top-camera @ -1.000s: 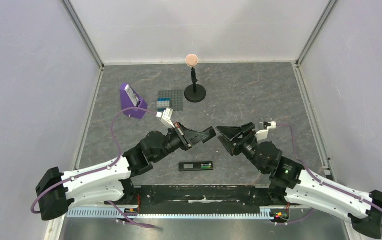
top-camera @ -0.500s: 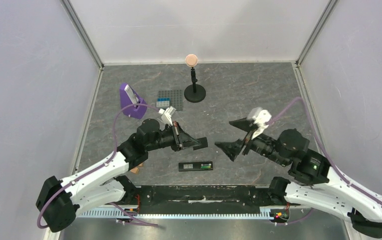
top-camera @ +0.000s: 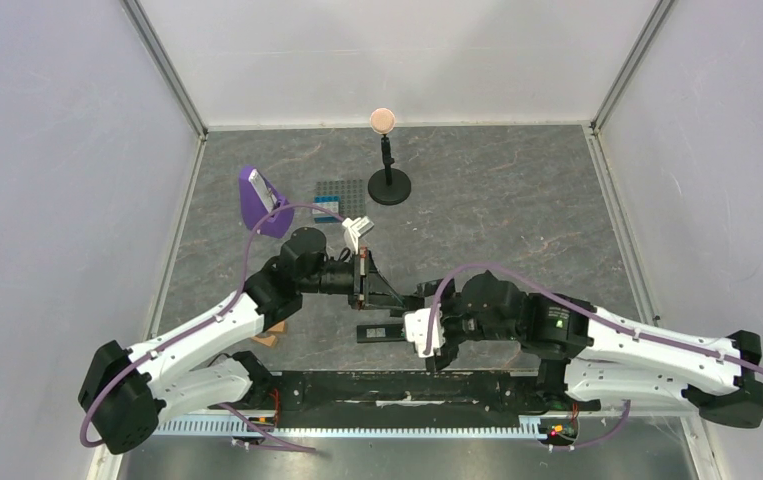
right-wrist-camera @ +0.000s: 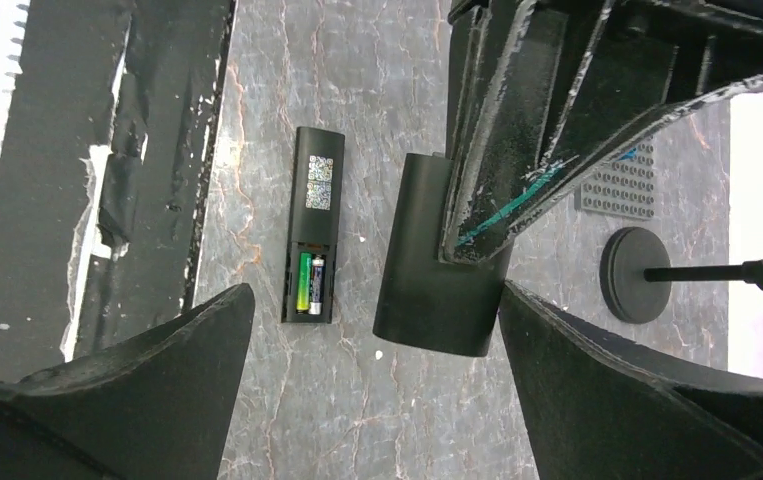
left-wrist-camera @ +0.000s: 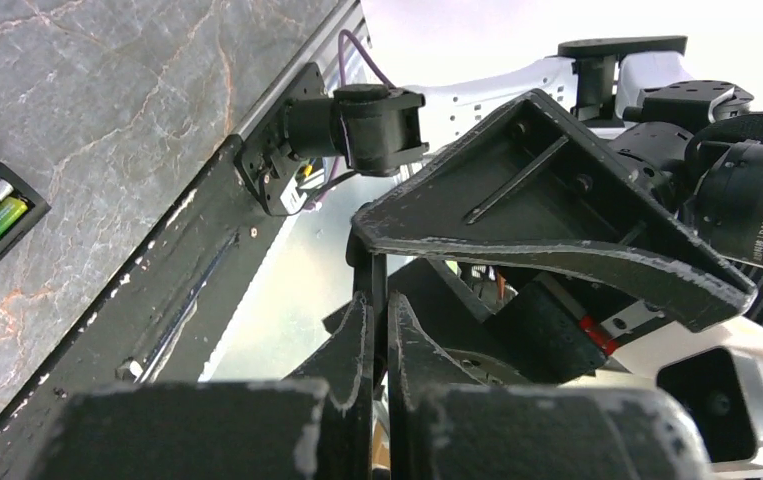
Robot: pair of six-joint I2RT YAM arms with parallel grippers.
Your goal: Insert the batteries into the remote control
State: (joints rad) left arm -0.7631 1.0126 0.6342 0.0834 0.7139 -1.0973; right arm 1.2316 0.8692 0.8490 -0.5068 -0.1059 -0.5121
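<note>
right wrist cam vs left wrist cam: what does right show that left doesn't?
Right wrist only: the whole remote control with its label, the black cover pinched by the left hand, the grey baseplate and the stand base.
Left wrist only: the right arm, its white links and motor close up.
Both: the two batteries seated in the remote's recess, the black front rail and the marbled table.
</note>
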